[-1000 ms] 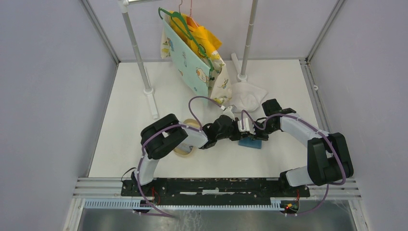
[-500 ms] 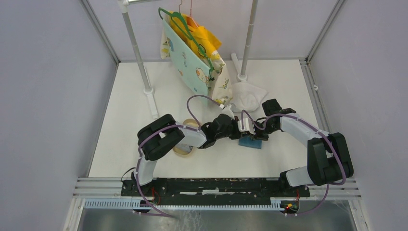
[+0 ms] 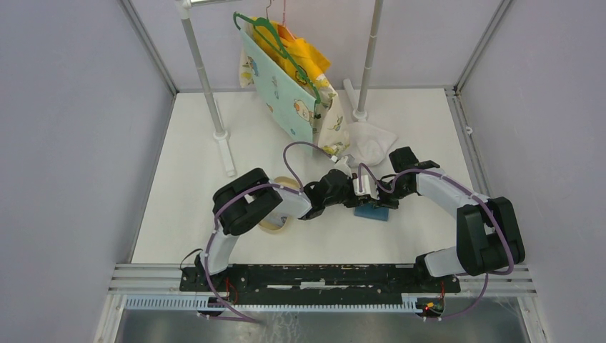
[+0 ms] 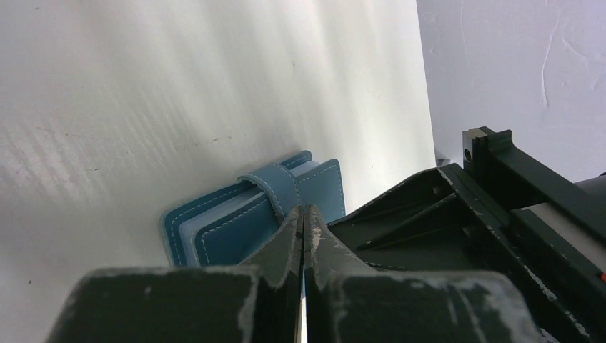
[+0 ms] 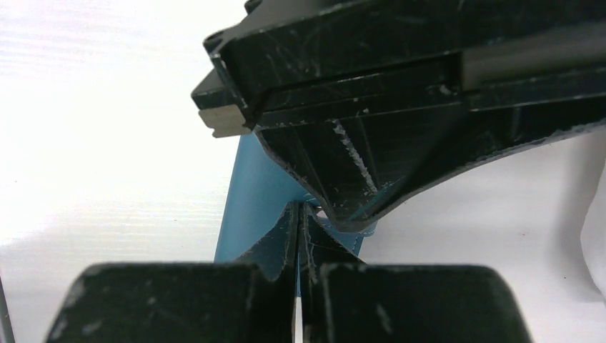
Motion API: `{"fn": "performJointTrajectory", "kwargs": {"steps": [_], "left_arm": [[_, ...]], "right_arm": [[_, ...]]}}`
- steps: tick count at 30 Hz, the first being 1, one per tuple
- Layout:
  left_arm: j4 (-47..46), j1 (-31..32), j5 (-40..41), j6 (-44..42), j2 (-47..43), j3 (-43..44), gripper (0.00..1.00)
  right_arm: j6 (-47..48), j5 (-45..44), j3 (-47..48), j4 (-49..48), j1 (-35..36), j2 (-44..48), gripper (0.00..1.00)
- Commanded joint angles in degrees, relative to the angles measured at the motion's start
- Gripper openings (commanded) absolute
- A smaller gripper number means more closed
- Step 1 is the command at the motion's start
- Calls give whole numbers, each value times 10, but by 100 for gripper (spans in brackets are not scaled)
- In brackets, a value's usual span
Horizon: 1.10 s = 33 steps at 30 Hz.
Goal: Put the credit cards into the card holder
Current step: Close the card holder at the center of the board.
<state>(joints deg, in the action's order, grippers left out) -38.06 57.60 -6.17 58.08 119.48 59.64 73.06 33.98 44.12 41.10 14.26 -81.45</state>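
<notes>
Left wrist view: blue card holder (image 4: 250, 221), white-stitched, strap across it, flat on the white table (image 4: 143, 86); left end effector (image 4: 302, 214) pinched closed at the strap, right end effector (image 5: 299, 211) closed too; lavender walls (image 3: 71, 143) around.

I see the card holder (image 3: 374, 213) lying on the table (image 3: 186, 207) near its middle. My left gripper (image 4: 301, 221) and right gripper (image 5: 298, 214) meet just over it. A cloth (image 3: 369, 143) lies behind it, toward the far edge.

We see a white worktop (image 3: 193, 186) bearing the blue card holder (image 3: 371, 212), a tan oval tray (image 3: 272, 227), a crumpled white cloth (image 3: 370, 145) and two rack feet (image 3: 221, 134).
</notes>
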Motion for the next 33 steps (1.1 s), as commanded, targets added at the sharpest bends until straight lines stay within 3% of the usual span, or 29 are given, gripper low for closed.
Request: {"fn": "performJointTrajectory", "kwargs": {"steps": [1, 16, 27, 31, 33], "left_arm": [[5, -1, 5, 5, 12, 13, 2], [17, 8, 31, -8, 18, -42, 2], [34, 8, 49, -16, 24, -46, 2], [34, 9, 49, -17, 24, -46, 2], [34, 10, 49, -17, 23, -46, 2]], "right_arm": [[-8, -4, -12, 13, 7, 1, 0], [-28, 29, 25, 26, 7, 16, 2], [-39, 51, 61, 48, 6, 46, 25], [-43, 43, 85, 53, 6, 56, 28], [-57, 21, 82, 36, 6, 52, 22]]}}
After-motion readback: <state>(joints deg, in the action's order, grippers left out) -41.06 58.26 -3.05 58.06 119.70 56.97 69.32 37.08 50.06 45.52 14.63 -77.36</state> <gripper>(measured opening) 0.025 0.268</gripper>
